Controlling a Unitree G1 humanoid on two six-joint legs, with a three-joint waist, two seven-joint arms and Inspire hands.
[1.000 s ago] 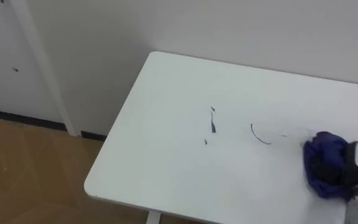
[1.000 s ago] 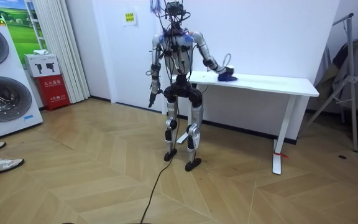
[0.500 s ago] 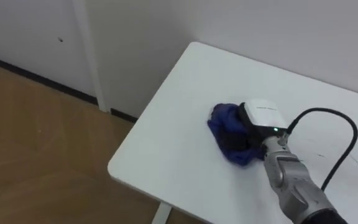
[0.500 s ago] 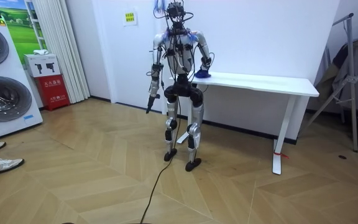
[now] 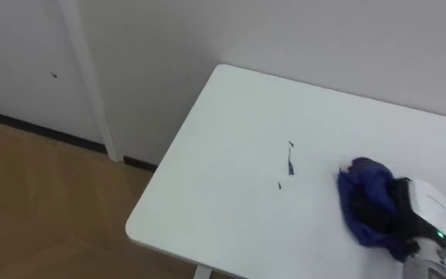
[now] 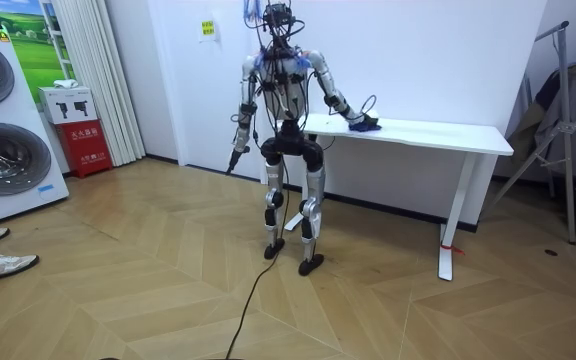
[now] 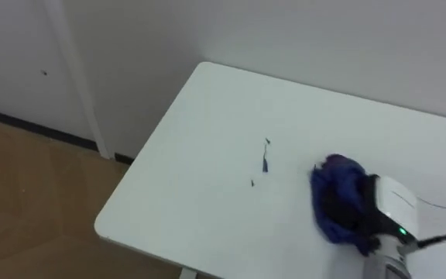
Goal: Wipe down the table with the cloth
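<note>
Right hand [image 5: 413, 217] is sunk in the cloth [image 5: 355, 184] — grip unclear; marks [image 5: 290, 165] lie near — a short sweep could miss them.

Robot stood at table [image 6: 438, 130] end, room view's left. Right hand [image 6: 357, 120] reached onto cloth [image 6: 369, 125] on tabletop. Left hand [image 6: 234, 160] hung beside hip.

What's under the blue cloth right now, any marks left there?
The white table top, but that patch is covered by the blue cloth and the right hand on it. Small dark marks show just to its left.
</note>
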